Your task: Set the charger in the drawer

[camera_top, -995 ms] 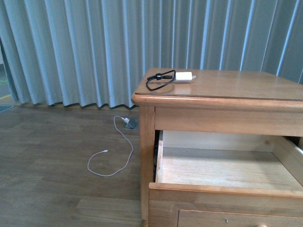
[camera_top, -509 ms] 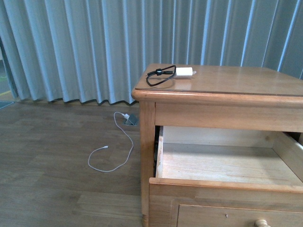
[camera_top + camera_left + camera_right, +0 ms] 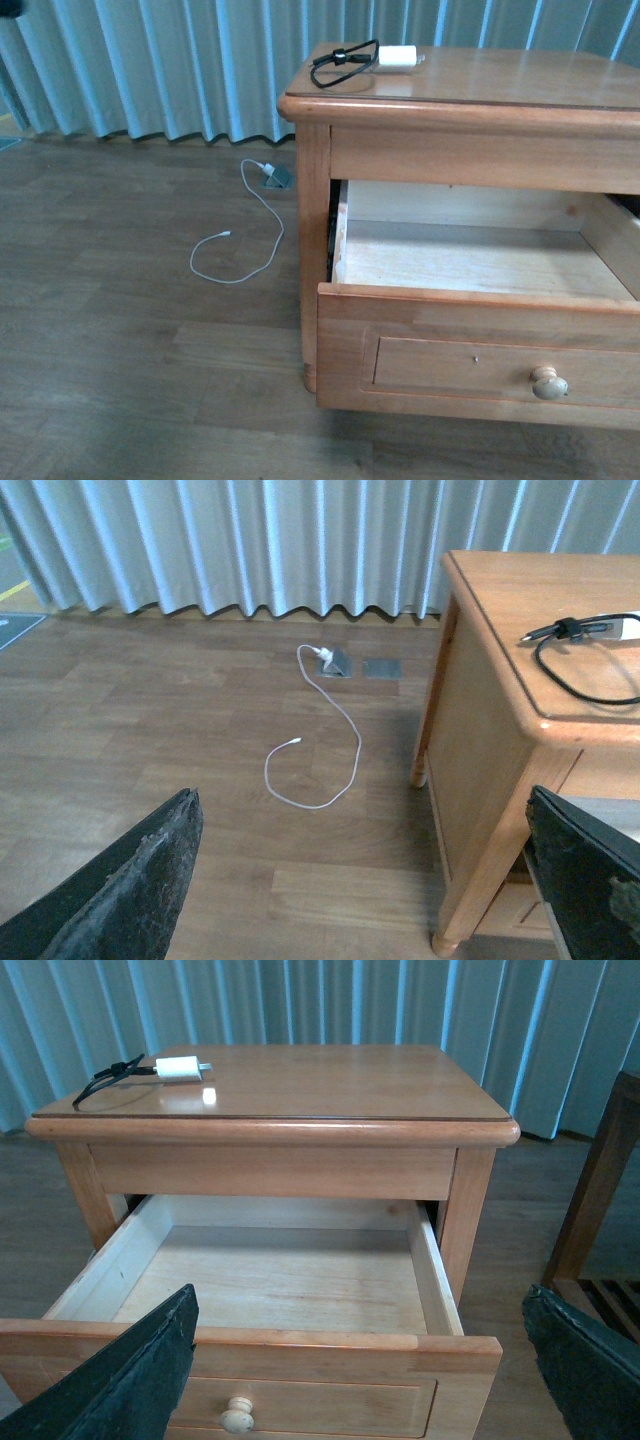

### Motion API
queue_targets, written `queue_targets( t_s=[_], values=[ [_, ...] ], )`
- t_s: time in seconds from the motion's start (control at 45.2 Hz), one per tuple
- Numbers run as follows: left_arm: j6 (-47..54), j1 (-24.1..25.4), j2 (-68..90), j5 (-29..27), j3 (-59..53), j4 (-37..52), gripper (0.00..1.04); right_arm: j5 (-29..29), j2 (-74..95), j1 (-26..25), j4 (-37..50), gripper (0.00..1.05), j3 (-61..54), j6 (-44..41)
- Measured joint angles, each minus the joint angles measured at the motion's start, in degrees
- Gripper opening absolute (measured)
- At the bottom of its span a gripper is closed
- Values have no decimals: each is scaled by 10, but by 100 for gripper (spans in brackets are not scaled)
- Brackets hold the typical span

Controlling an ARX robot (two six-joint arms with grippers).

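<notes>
The charger, a small white adapter with a looped black cable, lies on the far left corner of the wooden nightstand top. It also shows in the right wrist view, and its cable shows in the left wrist view. The drawer stands pulled out, its pale interior bare, with one round knob. A gripper's dark tip shows at the top left corner of the front view. My left gripper is open over the floor, left of the nightstand. My right gripper is open above the drawer's front.
A long thin white cable runs from a floor socket and loops across the wooden floor left of the nightstand. Blue-grey curtains hang behind. A wooden frame stands right of the nightstand.
The front view has tilted downward: the nightstand top and charger now sit higher in the picture and the drawer front with its knob is in full view.
</notes>
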Motion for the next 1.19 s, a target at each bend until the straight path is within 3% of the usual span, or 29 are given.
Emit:
queue_targets(
  t_s=[0.265,0.641,0.796,0.929,1.194],
  values=[
    [29,-67,277,45,266,67,99,0,0,0,0,96,0,0],
    [64,-108,545,44,594,12,99,0,0,0,0,96,0,0],
    [63,-115,650,44,772,-90,99,0,0,0,0,96,0,0],
    [40,-117,761,59,983,-280,99,0,0,0,0,96,0,0],
    [48,-119,864,59,1159,-391,99,0,0,0,0,96,0,0]
  ],
)
